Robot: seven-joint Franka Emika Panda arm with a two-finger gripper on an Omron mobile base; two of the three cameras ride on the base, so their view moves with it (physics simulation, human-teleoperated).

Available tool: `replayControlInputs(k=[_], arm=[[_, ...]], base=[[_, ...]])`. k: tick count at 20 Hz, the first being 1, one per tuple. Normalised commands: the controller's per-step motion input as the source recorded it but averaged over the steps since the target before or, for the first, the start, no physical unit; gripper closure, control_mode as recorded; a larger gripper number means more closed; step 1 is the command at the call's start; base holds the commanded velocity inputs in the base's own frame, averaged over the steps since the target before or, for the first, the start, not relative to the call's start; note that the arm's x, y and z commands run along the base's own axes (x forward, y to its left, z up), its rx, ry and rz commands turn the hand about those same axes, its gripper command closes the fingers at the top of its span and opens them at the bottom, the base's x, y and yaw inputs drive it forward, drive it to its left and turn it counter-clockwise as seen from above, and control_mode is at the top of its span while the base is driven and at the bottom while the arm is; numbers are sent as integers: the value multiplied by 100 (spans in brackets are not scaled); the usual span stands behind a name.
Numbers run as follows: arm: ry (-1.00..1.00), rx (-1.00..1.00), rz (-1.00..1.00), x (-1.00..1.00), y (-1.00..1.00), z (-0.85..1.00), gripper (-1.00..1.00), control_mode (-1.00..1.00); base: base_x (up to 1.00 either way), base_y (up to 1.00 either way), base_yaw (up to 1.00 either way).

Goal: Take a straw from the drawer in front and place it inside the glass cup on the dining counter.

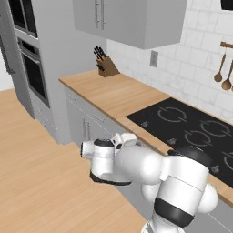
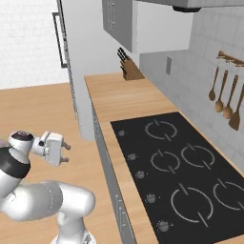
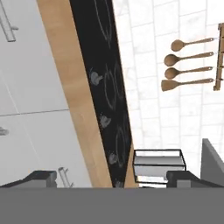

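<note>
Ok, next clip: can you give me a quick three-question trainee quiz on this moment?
1. True or false: the hand is shut on a straw.
2. What stands at the far end of the worktop? A a kettle, B a knife block, C a toaster.
3. How many wooden utensils hang on the wall rail?

Key: 1 false, the hand is open and empty. 2 B. 3 four.
</note>
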Motion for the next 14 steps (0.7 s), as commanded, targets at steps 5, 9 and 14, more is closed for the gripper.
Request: replayControlInputs(k=[5,9,14], arm=[[-2,-26,-4,27,-39,-52,-100,-100],[-1,-9,0,37,-40,-36,-100,-100],[-3,0,1,59,-30,-44,-100,-100]], base=[[0,0,0],[0,0,0],[0,0,0]])
